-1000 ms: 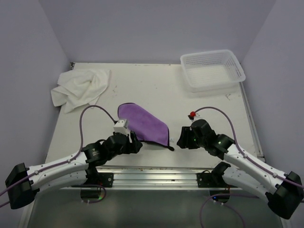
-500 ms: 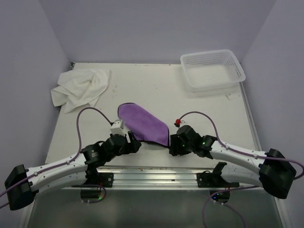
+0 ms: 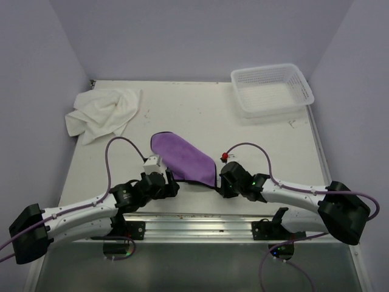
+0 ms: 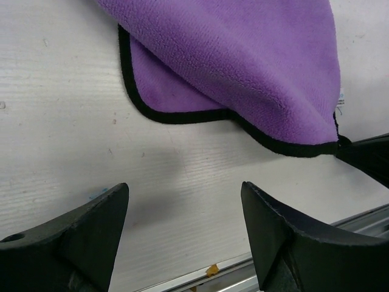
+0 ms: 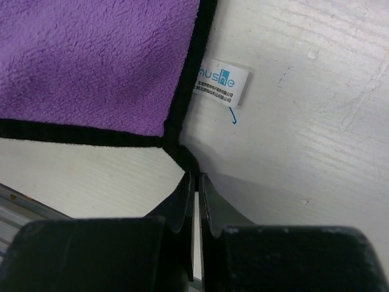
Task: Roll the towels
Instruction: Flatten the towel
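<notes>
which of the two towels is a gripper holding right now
The purple towel with dark edging: the right gripper is pinched shut on its near corner. The white towel lies crumpled at the far left, untouched.

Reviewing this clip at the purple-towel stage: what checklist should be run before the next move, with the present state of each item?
1. Pinch by the right gripper on the near corner of the purple towel: ok, fingers closed on the black edging.
2. Hold by the left gripper: not ok, it is open and short of the towel's edge.
3. Flatness of the purple towel: not ok, one layer lies folded over another.
4. Clearance from the white towel: ok, it lies crumpled at the far left.
5. Clearance from the basket: ok, it sits in the far right corner.
6. Pinch firmness: cannot tell.
</notes>
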Controlling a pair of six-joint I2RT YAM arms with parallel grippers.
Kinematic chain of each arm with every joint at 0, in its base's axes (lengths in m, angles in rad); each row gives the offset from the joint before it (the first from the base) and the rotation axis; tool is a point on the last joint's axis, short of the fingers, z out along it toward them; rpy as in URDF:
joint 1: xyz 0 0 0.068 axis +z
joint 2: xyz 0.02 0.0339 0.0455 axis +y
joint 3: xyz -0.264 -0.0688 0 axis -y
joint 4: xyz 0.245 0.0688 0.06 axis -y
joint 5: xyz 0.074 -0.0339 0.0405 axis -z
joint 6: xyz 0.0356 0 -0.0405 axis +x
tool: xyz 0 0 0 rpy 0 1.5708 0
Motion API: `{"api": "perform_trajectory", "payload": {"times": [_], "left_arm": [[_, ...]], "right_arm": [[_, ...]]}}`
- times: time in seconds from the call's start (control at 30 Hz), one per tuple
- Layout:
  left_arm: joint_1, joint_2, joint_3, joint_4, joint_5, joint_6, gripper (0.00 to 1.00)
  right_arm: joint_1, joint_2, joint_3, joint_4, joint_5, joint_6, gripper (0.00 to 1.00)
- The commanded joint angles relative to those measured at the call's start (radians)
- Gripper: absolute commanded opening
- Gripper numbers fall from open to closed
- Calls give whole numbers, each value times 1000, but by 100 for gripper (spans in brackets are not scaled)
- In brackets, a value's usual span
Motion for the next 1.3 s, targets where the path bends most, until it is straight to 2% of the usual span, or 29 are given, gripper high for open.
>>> {"api": "perform_trajectory", "payload": {"times": [0.0,0.33,0.63,0.77,0.97,1.27], "left_arm": [[-2,22,17,36,-57,-28,79],[1,249,115,10,-166,-34,75],[25,349,186,7,-310,-25,70],[71,382,189,46,-285,9,63],[110,444,178,99,-228,26,44],[110,490,146,185,-177,38,42]], "right_arm": [[5,-18,-3,21,39,13,0],[5,-247,-6,-178,111,39,0],[5,-305,-68,-199,90,70,0],[5,-299,-63,-205,104,63,0],[5,-291,-60,-203,122,59,0],[5,-250,-79,-151,110,66,0]]}}
